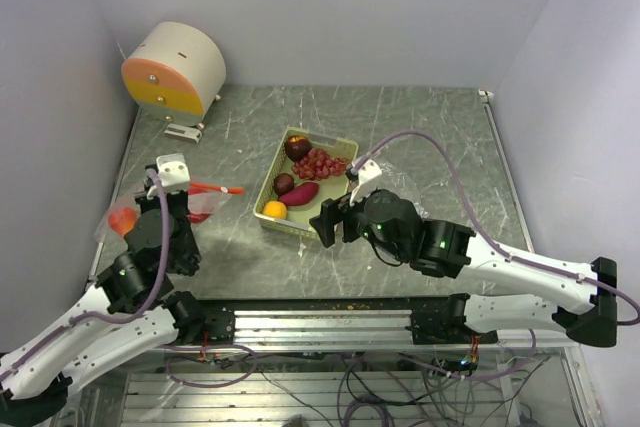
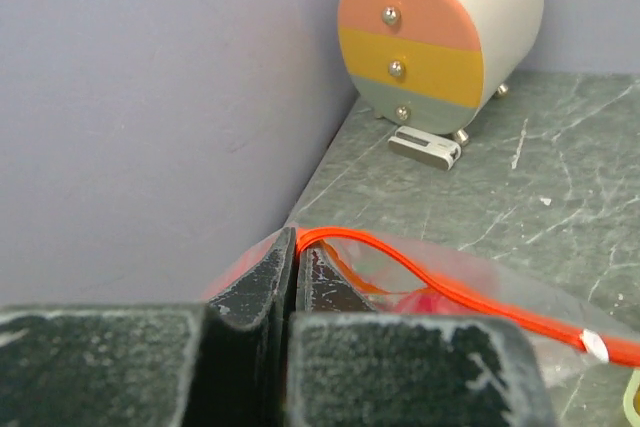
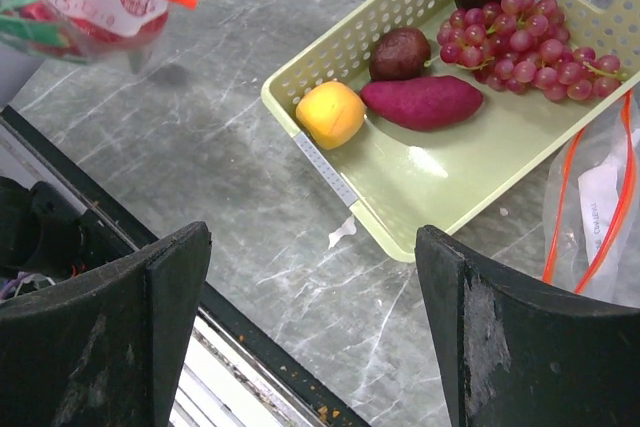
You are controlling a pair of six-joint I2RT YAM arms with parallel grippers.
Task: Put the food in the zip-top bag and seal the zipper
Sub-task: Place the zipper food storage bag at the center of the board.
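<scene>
Currently left gripper (image 2: 297, 247) clenched on bag (image 2: 480, 277) rim; right gripper (image 3: 312, 235) released, orange (image 3: 331, 114) just ahead in tray (image 3: 430, 177).

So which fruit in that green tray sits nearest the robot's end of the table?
The orange, the only yellow-orange piece, in the front corner of the tray. The sweet potato, grapes and dark fruits lie farther back.
</scene>
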